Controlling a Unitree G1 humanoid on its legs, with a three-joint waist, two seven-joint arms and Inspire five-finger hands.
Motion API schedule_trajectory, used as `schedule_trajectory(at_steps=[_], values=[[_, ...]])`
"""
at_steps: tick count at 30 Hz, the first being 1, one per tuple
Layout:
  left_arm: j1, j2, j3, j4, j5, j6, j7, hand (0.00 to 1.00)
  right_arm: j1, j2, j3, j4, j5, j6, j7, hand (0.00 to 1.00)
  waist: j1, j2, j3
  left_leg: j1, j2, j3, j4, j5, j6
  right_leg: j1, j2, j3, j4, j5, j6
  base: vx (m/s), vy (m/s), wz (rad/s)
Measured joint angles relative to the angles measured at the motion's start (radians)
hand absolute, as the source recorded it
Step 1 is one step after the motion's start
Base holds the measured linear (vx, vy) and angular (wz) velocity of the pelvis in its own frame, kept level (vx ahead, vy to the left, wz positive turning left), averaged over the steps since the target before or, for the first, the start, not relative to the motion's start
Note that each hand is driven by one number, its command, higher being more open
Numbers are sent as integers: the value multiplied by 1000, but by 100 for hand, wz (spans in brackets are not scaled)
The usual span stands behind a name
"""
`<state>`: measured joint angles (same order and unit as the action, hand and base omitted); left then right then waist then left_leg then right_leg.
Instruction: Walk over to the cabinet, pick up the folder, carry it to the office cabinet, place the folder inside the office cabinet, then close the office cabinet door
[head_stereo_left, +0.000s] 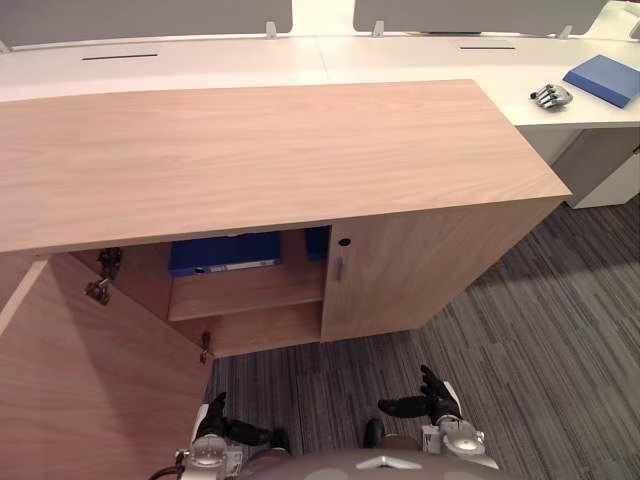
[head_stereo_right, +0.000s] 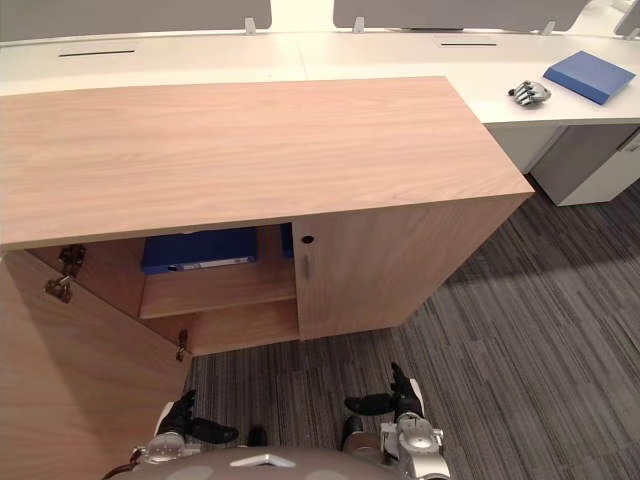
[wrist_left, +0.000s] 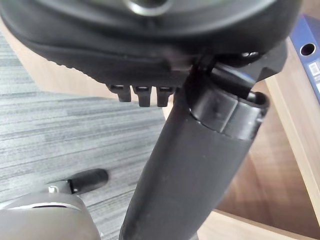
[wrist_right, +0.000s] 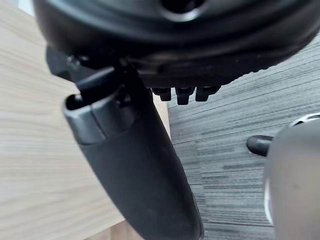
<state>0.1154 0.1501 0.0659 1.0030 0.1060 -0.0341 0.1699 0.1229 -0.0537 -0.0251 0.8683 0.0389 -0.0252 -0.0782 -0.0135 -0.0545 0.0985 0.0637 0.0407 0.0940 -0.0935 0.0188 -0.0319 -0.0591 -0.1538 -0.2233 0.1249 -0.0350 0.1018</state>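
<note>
Empty and low over the striped carpet (head_stereo_left: 540, 330): left hand (head_stereo_left: 222, 428) and right hand (head_stereo_left: 435, 398), fingers loosely straight, thumbs out, gripping nothing. Just ahead, lying on the upper shelf (head_stereo_left: 250, 290) inside the office cabinet (head_stereo_left: 250, 150): the blue folder (head_stereo_left: 225, 252). Left door (head_stereo_left: 90, 390) standing wide open, right door (head_stereo_left: 430, 270) shut. Farther off, on the white tabletop (head_stereo_left: 400, 55), a second folder (head_stereo_left: 603, 78).

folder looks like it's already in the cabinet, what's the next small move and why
Probably raise the left hand toward the open door to start swinging it shut. The blue folder already lies on the shelf inside the office cabinet, the door stands wide open on the robot's left, and both that hand and the right hand hang low, open and empty.
</note>
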Motion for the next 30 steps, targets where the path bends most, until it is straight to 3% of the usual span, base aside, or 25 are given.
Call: schedule_trajectory(at_steps=[4, 10, 15, 20, 25, 30], values=[[1, -9, 25, 0, -32, 0, 7, 100, -28, 9, -35, 64, -2, 10, -10, 100, 8, 3, -1, -10, -2, -53, 0, 4, 2, 15, -4, -40, 7, -18, 2, 43, -20, 40], [5, -21, 43, -2, -99, -1, 28, 100, -62, 11, -36, 92, -39, 16, -22, 100, 13, 8, 3, -14, -1, -190, 1, 16, -12, 98, 2, -83, -11, -40, -26, 62, -21, 73], [29, -51, 118, -47, -236, -14, 34, 100, -113, 13, -39, 102, -38, 14, -40, 100, 38, 13, 11, -47, -10, -310, 5, 53, -31, 145, 2, -190, -40, -54, -18, -19, -54, 70], [101, -99, 197, -108, -331, -29, 38, 100, -112, 16, -43, 97, -38, 14, -43, 100, 62, 29, 25, -48, -17, -396, 0, 71, -23, 186, 3, -253, -17, -105, -6, -78, -63, 58], [175, -150, 317, -162, -374, -28, 53, 100, -90, 27, -102, 53, -37, 13, -59, 100, 71, 34, 39, -57, -41, -407, 9, 86, -3, 220, -23, -313, 23, -154, 14, -1, -36, 61], [183, -159, 416, -261, -412, -30, 78, 100, -85, 30, -139, -22, -36, 12, -65, 100, 112, 33, 48, -76, -87, -377, 35, 88, -5, 257, -61, -376, 31, -156, 22, 87, 20, 48]])
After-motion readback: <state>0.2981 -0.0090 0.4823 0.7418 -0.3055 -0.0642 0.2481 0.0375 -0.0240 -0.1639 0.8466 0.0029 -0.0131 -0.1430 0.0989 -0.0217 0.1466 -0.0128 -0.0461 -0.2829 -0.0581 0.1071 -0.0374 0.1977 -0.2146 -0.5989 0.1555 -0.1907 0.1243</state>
